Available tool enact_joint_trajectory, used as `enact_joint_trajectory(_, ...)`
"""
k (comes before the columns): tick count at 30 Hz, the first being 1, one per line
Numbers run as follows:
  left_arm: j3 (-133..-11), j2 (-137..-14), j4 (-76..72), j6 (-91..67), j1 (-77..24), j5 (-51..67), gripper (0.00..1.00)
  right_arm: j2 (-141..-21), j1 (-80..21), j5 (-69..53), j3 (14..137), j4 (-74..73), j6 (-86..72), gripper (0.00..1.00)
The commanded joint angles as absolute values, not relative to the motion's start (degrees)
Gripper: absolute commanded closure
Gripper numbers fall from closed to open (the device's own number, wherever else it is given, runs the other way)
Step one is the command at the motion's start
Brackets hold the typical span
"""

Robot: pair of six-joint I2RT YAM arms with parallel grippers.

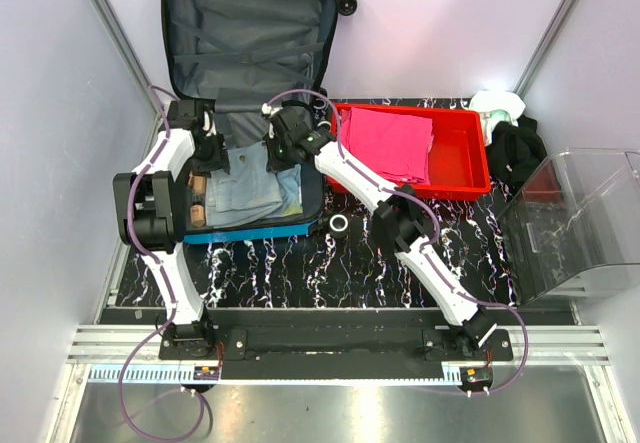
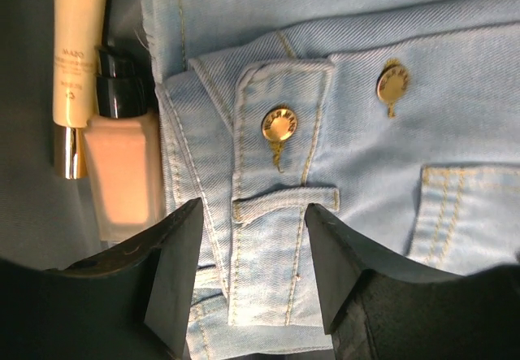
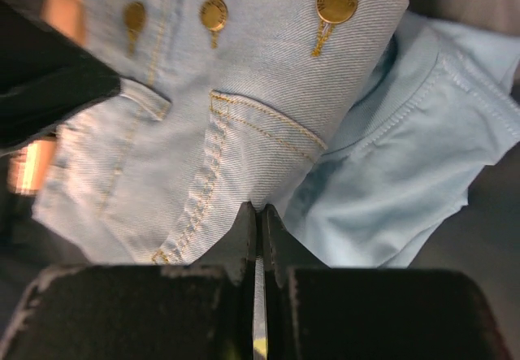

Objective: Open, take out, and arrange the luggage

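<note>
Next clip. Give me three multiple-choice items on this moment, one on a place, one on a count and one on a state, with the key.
1. Where does the pink cloth lie?
A) in the suitcase
B) in the clear bin
C) in the red tray

2. How many gold buttons show on the denim in the left wrist view?
A) one
B) two
C) four

3. Which arm's jaws are shut?
A) right
B) left
C) both

Key:
1 C, the cloth sits folded inside the tray's walls.
2 B, two buttons show there and no more.
3 A, the right gripper has its jaws pressed together, while the left gripper stands open over the denim.
</note>
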State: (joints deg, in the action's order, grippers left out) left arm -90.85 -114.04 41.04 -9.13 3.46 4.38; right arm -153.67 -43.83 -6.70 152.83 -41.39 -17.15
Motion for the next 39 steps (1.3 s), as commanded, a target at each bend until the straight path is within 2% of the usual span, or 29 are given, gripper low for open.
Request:
enact_joint_trajectory(1,-93.25,-111.53,40.87,-10.28,3.78,5.19,0.43,-144.5,-42.81,-6.5,155.48,-39.64,-17.13,1.0)
enact_joint_trajectory(11,-93.08,-112.15,41.31,-11.51,3.25,4.83,0.4,-139.75,-41.49,-6.94,150.65,-40.78,-17.67,1.0)
enact_joint_trajectory(18,-96.06,-118.82,42.71,-13.53,2.37,8.43,0.37,-142.56,-40.78,-9.23,150.99,-40.69,-18.54,1.0)
enact_joint_trajectory(29,-97.82,-122.08,43.06,-14.33,0.35,10.46,0.37,-142.91,-39.55,-6.68,148.01,-41.4,-17.32,1.0)
enact_joint_trajectory(32,-98.0,-121.99,42.63,-13.98,0.35,11.69,0.42,-143.17,-39.55,-7.29,148.09,-41.4,-17.4,1.0)
enact_joint_trajectory(36,-98.44,-121.73,42.19,-13.36,0.26,13.53,0.53,-143.7,-39.55,-7.73,148.1,-41.4,-17.93,1.0)
enact_joint_trajectory(37,-98.26,-121.64,42.19,-13.19,-0.61,13.54,0.6,-143.7,-39.55,-7.82,148.18,-41.4,-18.1,1.0)
enact_joint_trajectory(39,-98.17,-121.2,42.1,-12.75,-1.05,13.01,0.67,-143.7,-39.55,-7.65,148.18,-41.4,-18.02,1.0)
